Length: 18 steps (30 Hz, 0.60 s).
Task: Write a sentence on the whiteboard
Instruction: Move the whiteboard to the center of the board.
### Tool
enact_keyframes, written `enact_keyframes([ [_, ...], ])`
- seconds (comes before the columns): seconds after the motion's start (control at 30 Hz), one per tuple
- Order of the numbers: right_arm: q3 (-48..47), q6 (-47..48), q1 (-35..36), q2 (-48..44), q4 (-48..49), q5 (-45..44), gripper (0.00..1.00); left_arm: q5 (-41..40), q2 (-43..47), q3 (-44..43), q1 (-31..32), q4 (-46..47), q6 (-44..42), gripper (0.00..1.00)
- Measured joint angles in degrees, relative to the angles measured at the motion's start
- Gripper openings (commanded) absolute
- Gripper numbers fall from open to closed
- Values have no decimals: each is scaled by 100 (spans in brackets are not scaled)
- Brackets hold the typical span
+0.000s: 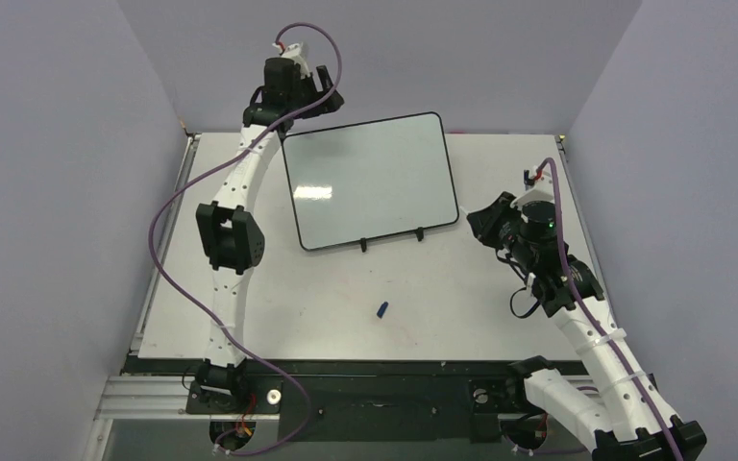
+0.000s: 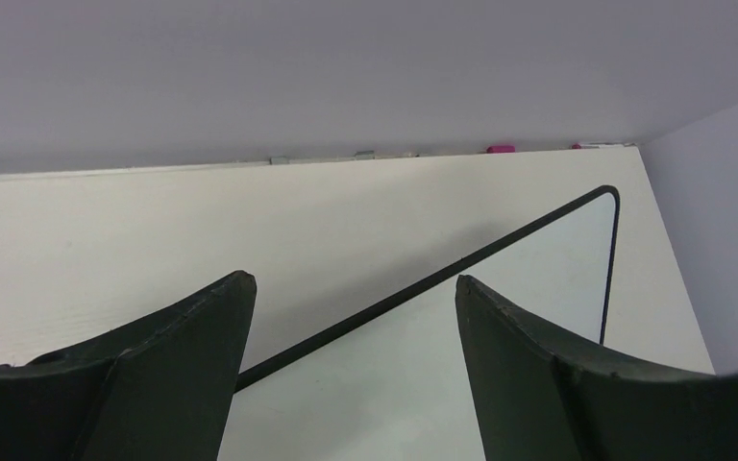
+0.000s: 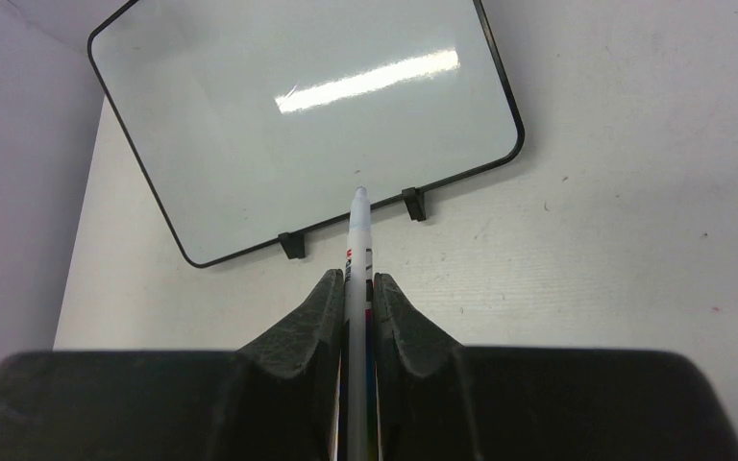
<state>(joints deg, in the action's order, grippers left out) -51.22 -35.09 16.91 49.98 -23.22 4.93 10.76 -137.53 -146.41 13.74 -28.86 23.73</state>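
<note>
The whiteboard (image 1: 370,178) stands tilted at the back middle of the table, its two black clip feet on the near edge. Its surface is blank; no sentence shows on it. My left gripper (image 1: 315,94) is open and empty over the board's far left corner; in the left wrist view its fingers (image 2: 353,279) straddle the board's black rim (image 2: 442,279). My right gripper (image 1: 483,221) hovers off the board's near right corner, shut on a white marker (image 3: 357,230). The marker's uncapped tip points at the board (image 3: 298,125), just above the near edge between the clip feet.
A small blue marker cap (image 1: 381,310) lies on the table in front of the board. Lilac walls close in the table at the back and both sides. A small pink object (image 2: 500,149) sits at the table's far edge.
</note>
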Motion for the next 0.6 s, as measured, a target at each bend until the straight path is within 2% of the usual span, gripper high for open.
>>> enact_keyframes([
  [0.37, 127, 2, 0, -116, -103, 0, 0, 546, -754, 201, -295, 507, 634, 66],
  [0.6, 151, 9, 0, -181, -133, 0, 0, 1021, -844, 260, -260, 509, 686, 63],
])
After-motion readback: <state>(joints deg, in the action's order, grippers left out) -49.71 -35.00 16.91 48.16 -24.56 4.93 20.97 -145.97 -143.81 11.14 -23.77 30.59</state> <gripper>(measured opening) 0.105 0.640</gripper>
